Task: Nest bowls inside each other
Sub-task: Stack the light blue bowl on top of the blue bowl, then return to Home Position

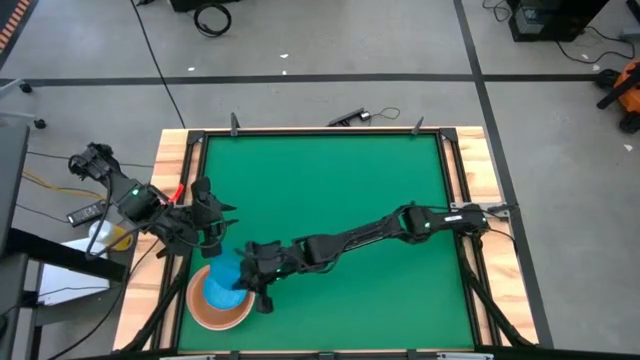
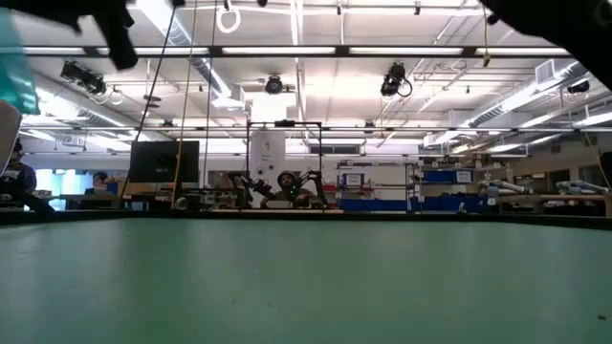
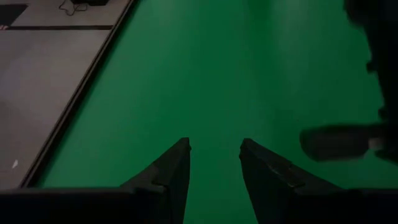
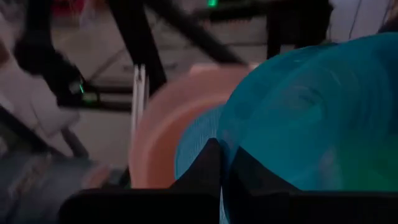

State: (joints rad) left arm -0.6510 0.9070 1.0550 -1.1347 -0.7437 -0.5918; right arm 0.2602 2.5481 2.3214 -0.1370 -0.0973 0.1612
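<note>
A tan-peach bowl (image 1: 205, 312) rests on its base at the table's near left corner. A pale patterned blue bowl (image 4: 194, 144) lies inside it. My right gripper (image 1: 256, 278) reaches across the table from the right and is shut on a solid blue bowl (image 4: 311, 118), held just above the peach bowl (image 4: 165, 124). My left gripper (image 3: 214, 165) hovers open over bare green mat, just beyond the peach bowl, with nothing between its fingers. The other bowls are out of view. My right gripper pinches the solid blue bowl's rim (image 4: 225, 149) between its two fingers, one on each side of the wall. The fingers come almost level from the table's right, slanting slightly down. The bowl is lifted clear and tipped on edge over the peach bowl.
The green mat (image 1: 340, 190) lies open across the middle and far side. Wooden table edges (image 1: 175, 170) and upright frame posts border it. My right arm (image 1: 360, 235) stretches diagonally over the mat's near half.
</note>
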